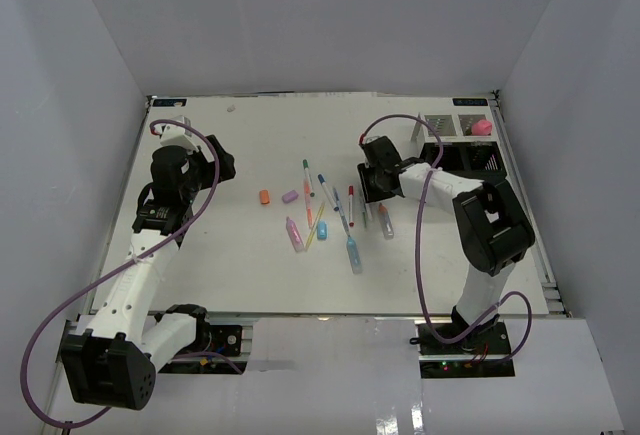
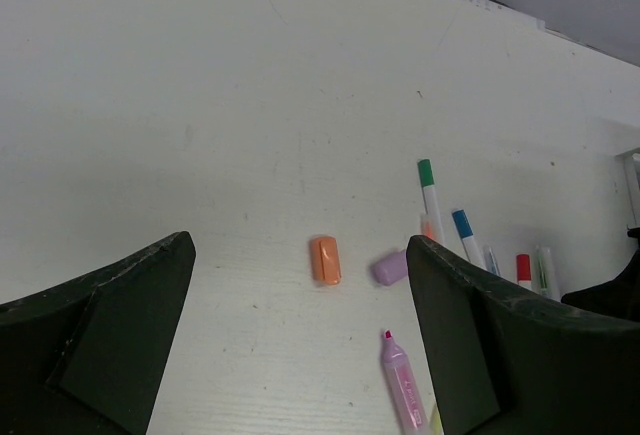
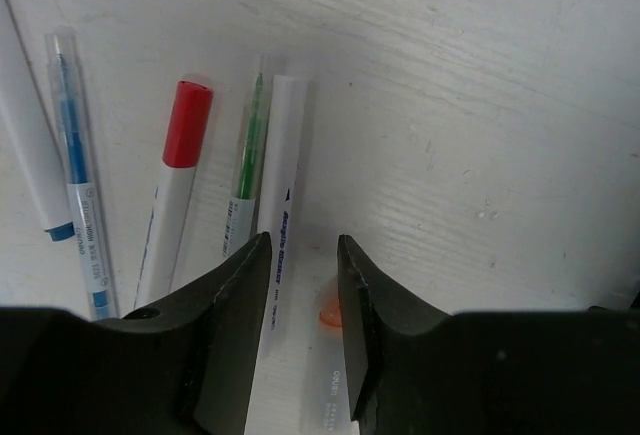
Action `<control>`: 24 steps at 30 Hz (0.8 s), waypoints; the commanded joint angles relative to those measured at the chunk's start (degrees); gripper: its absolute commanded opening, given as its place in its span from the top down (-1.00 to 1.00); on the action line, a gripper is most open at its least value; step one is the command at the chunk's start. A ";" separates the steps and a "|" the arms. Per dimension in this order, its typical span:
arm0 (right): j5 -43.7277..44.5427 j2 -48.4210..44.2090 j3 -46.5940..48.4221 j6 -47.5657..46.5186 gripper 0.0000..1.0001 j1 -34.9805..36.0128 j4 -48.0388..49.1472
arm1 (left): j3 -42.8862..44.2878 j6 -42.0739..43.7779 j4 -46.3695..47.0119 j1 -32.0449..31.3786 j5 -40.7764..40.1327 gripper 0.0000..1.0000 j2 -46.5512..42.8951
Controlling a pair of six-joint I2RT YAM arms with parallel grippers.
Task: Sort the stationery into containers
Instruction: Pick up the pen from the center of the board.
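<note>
1. Now the right hand [image 3: 305, 255] is low over the counter [image 1: 240, 275]. Its fingers [image 3: 240, 285] stand narrowly apart and straddle the white pen [image 3: 285, 155].
2. The wrist view shows a sliver of counter between the pen barrel and one finger, so the hand is not clamped. The other finger is at the barrel, but I cannot tell whether they touch.
3. The white pen lies flat, its far end pointing away from the hand. A green pen [image 3: 250, 145] in a clear cap lies right against it.
4. Next over are a red-capped pen [image 3: 185, 135] and then a blue pen [image 3: 72, 155], all lying roughly parallel.
5. The left hand [image 2: 300, 245] hangs above bare counter on the left side with its fingers wide apart, holding nothing.
6. Ahead of it lie an orange eraser [image 2: 325, 260] and a purple eraser [image 2: 390, 267], near each other but apart. A pink marker [image 2: 403, 385] lies nearer the camera, and a green-capped pen [image 2: 430, 195] lies beyond.
7. In the overhead view, the stationery is scattered across mid-counter between the two arms.
8. The black organizer [image 1: 470, 160] sits at the far right of the counter, beyond the right hand. The white mesh compartments [image 1: 440, 125] adjoin its far side.
9. A pink-capped bottle [image 1: 482, 127] sits at the mesh end; I cannot tell which cell.
</note>
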 commanded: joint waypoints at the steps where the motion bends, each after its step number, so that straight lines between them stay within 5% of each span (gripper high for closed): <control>1: 0.35 1.35 1.48 0.84 0.22 -0.11 1.00 | -0.20 -0.34 0.16 0.15 1.11 -0.96 0.09; 24: -0.80 5.65 4.03 1.71 0.32 -0.11 1.70 | -0.20 -0.42 0.16 0.15 1.20 -0.96 0.09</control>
